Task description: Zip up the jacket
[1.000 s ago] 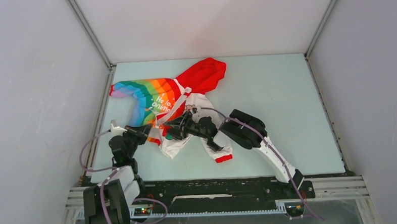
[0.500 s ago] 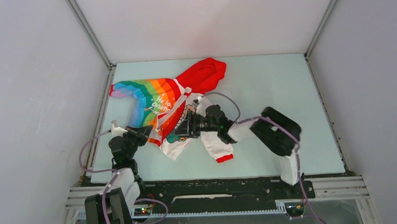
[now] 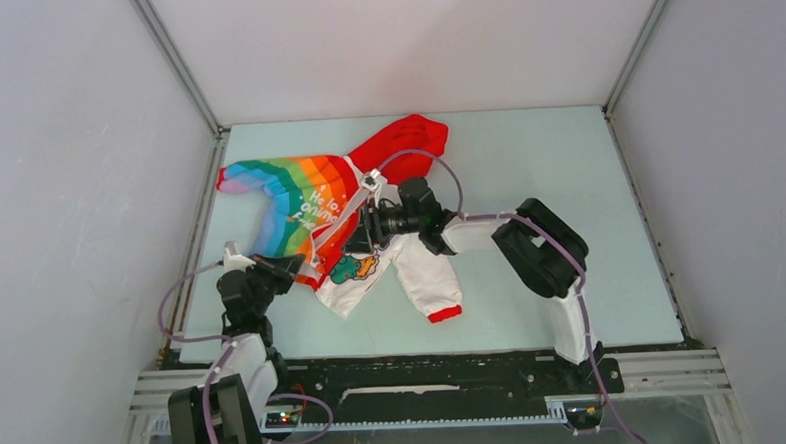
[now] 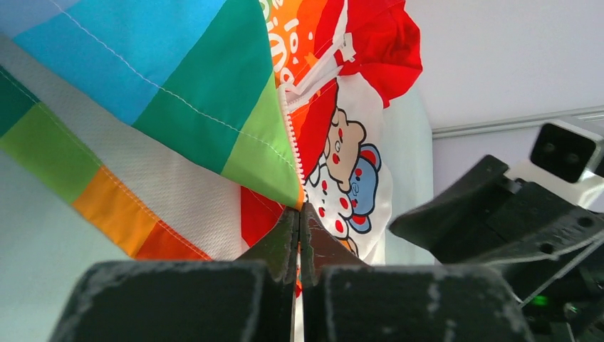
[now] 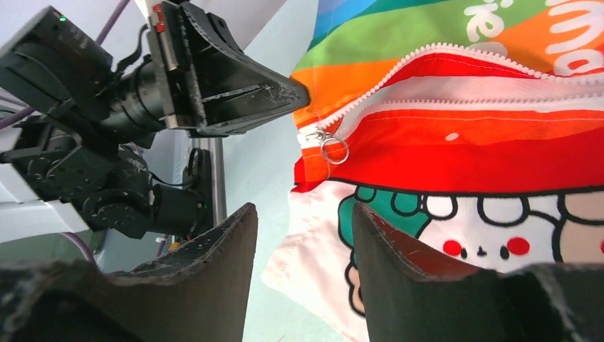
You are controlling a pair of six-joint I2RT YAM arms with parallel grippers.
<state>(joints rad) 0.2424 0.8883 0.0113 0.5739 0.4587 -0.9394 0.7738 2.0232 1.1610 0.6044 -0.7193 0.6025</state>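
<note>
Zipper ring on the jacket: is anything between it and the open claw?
Nothing visible does. The zipper ring lies in plain sight ahead of the open right gripper; the left gripper pinches the jacket hem beside it, off that line.

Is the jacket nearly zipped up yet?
Not yet. The left gripper pinches the jacket at its bottom hem, beside the zip. The right gripper hangs open, off the ring pull, which sits low on the zip. The teeth gape apart, so all zipping is left.

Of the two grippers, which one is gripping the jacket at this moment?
The left gripper: its fingers are shut on the bottom edge of the jacket. The right gripper hangs over the jacket with its fingers apart, holding nothing.
</note>
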